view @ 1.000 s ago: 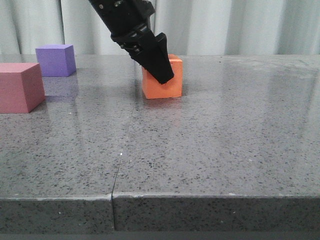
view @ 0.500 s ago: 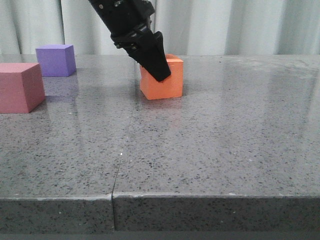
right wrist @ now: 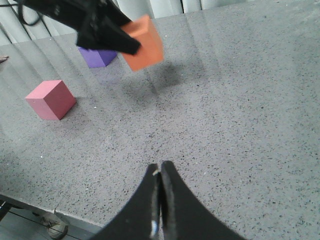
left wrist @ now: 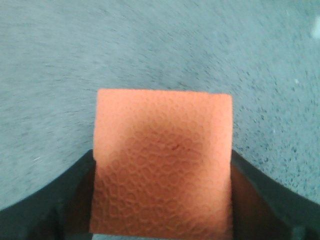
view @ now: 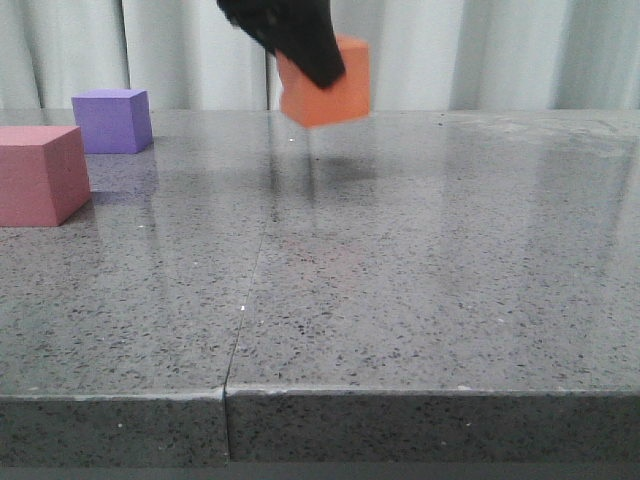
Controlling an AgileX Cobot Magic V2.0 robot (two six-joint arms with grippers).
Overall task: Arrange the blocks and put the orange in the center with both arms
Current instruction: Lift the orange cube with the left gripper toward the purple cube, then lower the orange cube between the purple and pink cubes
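Orange cube (view: 327, 88) clamped between left gripper (view: 310, 55) fingers — airborne above table (view: 400, 280).

Left gripper (view: 322, 72) matte black, blunt tapered tip, right gripper (right wrist: 160, 200) black, two slim curved fingers (right wrist: 172, 200) narrowing to points, thin black cable (right wrist: 27, 17) looped behind left arm.

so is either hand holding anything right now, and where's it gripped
The left hand holds the orange cube by two opposite side faces, lifted clear of the table. The right hand is shut on nothing.
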